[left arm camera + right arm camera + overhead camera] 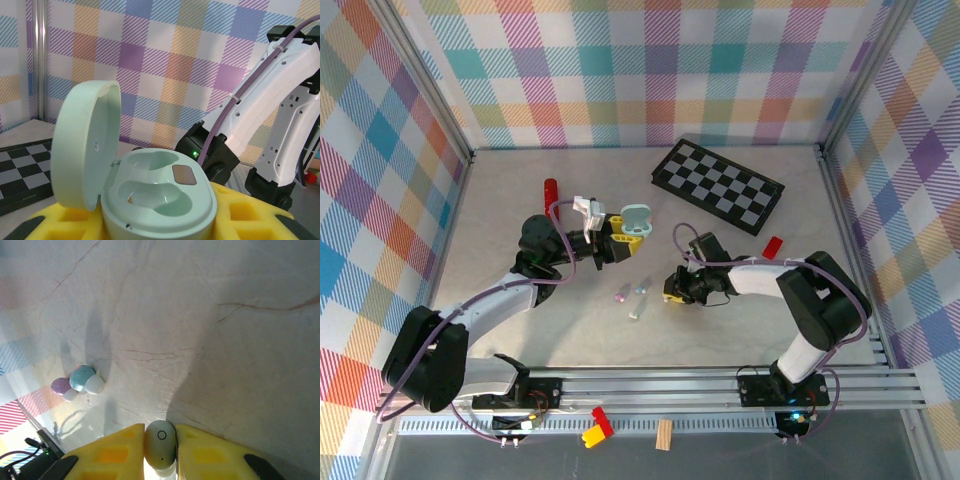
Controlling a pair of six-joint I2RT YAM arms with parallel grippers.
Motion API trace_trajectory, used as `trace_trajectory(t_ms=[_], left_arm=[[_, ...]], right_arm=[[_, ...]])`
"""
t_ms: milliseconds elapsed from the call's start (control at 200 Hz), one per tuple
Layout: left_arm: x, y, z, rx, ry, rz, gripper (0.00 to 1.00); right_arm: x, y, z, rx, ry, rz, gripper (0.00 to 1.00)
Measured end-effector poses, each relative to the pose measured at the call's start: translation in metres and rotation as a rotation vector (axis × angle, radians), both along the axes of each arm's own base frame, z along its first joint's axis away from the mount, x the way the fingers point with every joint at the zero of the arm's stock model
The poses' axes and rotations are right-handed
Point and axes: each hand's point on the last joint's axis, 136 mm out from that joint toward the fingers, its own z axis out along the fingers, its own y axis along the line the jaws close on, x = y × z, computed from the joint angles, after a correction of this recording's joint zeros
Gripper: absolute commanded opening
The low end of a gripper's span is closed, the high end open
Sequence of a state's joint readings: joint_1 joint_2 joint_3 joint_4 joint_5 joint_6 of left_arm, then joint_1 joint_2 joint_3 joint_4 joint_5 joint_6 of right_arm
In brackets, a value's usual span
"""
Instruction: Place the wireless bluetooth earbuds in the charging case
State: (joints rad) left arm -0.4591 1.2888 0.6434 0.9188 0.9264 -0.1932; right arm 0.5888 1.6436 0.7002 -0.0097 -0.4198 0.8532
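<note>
Plaid walls (pixel 650 70) in pastel checks box in a pale, marble-veined bench (pixel 510 215), smooth and faintly glossy. At the far right of it lies a flat black-and-white checkerboard (pixel 720 187), well apart from the work. The left end effector (pixel 623 232) is closed on the case (pixel 155 195), its yellow foam-faced fingers (pixel 240 215) pressing the lower shell from both sides. The case is a mint, pebble-shaped clamshell of hard matte plastic, held off the bench with its lid (pixel 85 145) swung upright. Both moulded wells show bare, and a small brown pad sits by the far one. The right end effector (pixel 672 293) is low over the bench centre, its yellow fingers closed tight on the held bud (pixel 160 442), a pale oval with a small ring mark on its face. The loose buds (pixel 80 381) lie just beside one another in a small cluster on the bench, in purple, pale blue and white, between the two end effectors. A red cylinder (pixel 550 188) rests at the far left and a smaller red piece (pixel 772 246) near the checkerboard. The buds look nearly weightless, rigid and slick, likely to squirt out of a pinch or roll if nudged. The rounded head, gripped across its width, seems the surest hold. That would leave the stem, which I cannot make out on the held one, free to drop into a well. The case looks light too, and a hard push into it could shift it in the foam.
</note>
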Motion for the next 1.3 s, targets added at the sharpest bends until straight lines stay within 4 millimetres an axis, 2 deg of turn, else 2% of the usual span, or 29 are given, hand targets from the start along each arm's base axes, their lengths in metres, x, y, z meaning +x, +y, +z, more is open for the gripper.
trace_trajectory(t_ms=[170,305,420,685,870,1005,1105,1205,1300], left_arm=[[0.0,0.0,0.0,0.002,-0.005,0.001,0.36],[0.0,0.001,-0.002,0.004,-0.002,0.004,0.36],[0.001,0.001,-0.002,0.004,-0.002,0.005,0.36],[0.003,0.0,-0.008,0.011,0.013,0.004,0.36],[0.006,-0.001,-0.013,0.018,0.028,0.002,0.36],[0.006,-0.002,-0.016,0.022,0.035,-0.003,0.35],[0.007,-0.003,-0.019,0.027,0.043,-0.003,0.35],[0.008,-0.004,-0.022,0.032,0.051,-0.01,0.35],[0.006,-0.005,-0.025,0.039,0.06,-0.023,0.35]], right_arm=[[0.003,-0.009,0.009,-0.073,-0.082,-0.01,0.19],[0.014,-0.019,0.04,-0.139,-0.253,-0.042,0.2],[0.023,-0.041,0.06,-0.242,-0.358,-0.11,0.19],[0.033,-0.104,0.082,-0.545,-0.457,-0.289,0.21],[0.031,-0.127,0.084,-0.654,-0.475,-0.328,0.2],[0.03,-0.132,0.085,-0.681,-0.481,-0.334,0.19],[0.033,-0.126,0.094,-0.641,-0.523,-0.311,0.19],[0.035,-0.108,0.118,-0.512,-0.633,-0.251,0.2],[0.034,-0.088,0.156,-0.36,-0.77,-0.182,0.2]])
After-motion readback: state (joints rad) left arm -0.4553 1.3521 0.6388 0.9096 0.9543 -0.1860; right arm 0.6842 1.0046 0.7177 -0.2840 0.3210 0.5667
